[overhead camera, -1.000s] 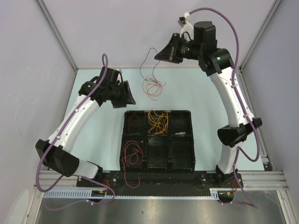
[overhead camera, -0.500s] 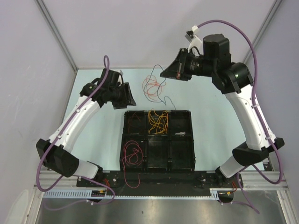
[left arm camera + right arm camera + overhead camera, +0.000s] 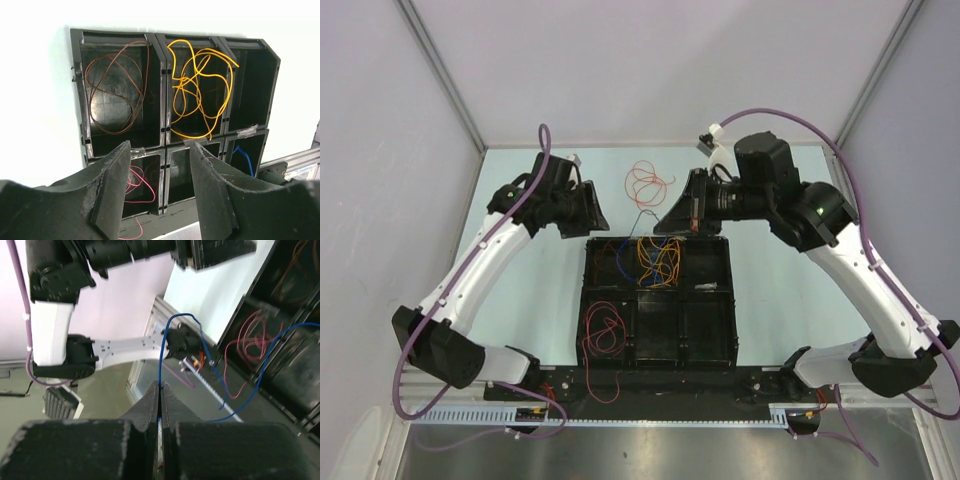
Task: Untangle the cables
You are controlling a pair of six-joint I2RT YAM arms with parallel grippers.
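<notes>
right fingers (image 3: 151,402) clamp a blue cable (image 3: 160,355) above the tray (image 3: 708,330). left fingers (image 3: 117,175) are spread apart, empty, over it. an orange cable (image 3: 200,90) fills the far middle cell; a red loop (image 3: 646,185) lies on the bench (image 3: 760,300) beyond.

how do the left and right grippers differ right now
The left gripper is open; the right gripper is shut. The left gripper holds nothing, while the right gripper pinches a blue cable that loops out from its fingertips. Both hang near the far edge of the black tray.
</notes>
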